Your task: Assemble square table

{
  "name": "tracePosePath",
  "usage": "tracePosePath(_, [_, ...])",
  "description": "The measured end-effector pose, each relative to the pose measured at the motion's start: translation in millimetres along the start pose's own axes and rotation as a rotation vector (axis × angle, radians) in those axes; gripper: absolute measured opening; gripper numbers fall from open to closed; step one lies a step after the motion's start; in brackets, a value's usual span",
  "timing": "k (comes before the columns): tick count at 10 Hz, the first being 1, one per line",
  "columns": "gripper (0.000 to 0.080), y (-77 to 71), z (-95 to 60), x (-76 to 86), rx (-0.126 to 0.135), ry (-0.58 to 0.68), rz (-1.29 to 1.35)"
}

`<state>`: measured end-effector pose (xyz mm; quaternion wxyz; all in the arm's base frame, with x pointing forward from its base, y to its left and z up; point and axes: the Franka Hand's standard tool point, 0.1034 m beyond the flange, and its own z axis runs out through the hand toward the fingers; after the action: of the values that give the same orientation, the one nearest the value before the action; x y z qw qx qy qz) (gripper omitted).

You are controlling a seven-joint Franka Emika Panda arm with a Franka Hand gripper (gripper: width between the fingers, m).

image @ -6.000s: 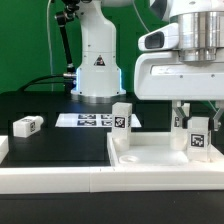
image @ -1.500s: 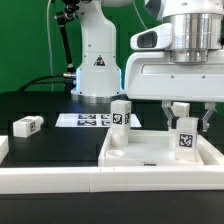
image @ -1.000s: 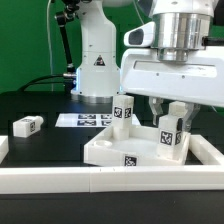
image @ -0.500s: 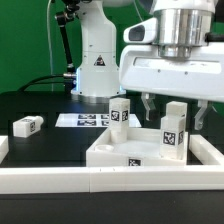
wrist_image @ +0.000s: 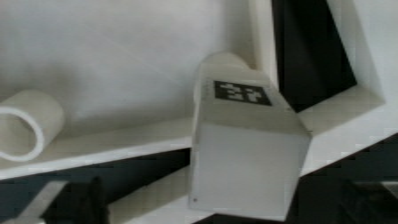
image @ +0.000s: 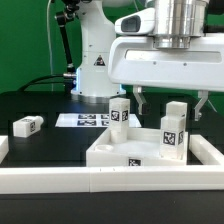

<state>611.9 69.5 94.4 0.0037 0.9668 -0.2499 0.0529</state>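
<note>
White plastic border rail [image: 60,178] runs along the near edge of the black tabletop [image: 50,142] in the exterior view. Just behind it sits the square table [image: 125,152]: white slab w/ raised rim, lying flat, a tag on its near side wall. Three stubby legs stand upright in it. One leg [image: 173,131] is toward 3 o'clock, tag facing the camera; another leg [image: 121,113] is behind it toward 11 o'clock, at the slab's far edge, also tagged.

End effector [image: 171,104] hangs directly over the nearest leg, fingers spread wide, one finger [image: 141,103] well off the leg on the exterior view's left, other by the frame's right edge. Released, gripping nothing; clear gap betw. each finger and the leg.

Wrist view looks down on that same leg [wrist_image: 244,140], tag on its side face, w/ slab rim beside it and a round white peg [wrist_image: 25,125] at the edge.

Further back at 9 o'clock a loose leg [image: 27,125] lies on its side on the tabletop, apart from the slab. Marker board [image: 85,119] lies flat behind, near the arm's white base [image: 97,60]. Green backdrop at 12 o'clock.
</note>
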Motion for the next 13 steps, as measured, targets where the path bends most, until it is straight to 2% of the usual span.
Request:
tracePosePath(1, [0.0649,-0.4,-0.1,-0.1,0.001,0.001,-0.001])
tracePosePath(2, [0.0649,0.1,-4.2,-2.9,0.016,0.018,-0.026])
tracePosePath(3, [0.0649,14.3,-13.5,-11.7,0.037,0.027,-0.053])
tracePosePath(4, [0.0649,35.0,-20.6,-15.3,0.04,0.024,-0.09])
tracePosePath(6, [0.0649,77.1,-30.6,2.6,0.042,0.032,-0.131])
tracePosePath(8, [0.0649,105.7,-26.0,13.7,0.029,0.038,-0.134])
tracePosePath(10, [0.0649,106.7,-25.7,14.3,0.028,0.038,-0.139])
tracePosePath(13, [0.0649,126.4,-24.6,23.2,0.02,0.039,-0.122])
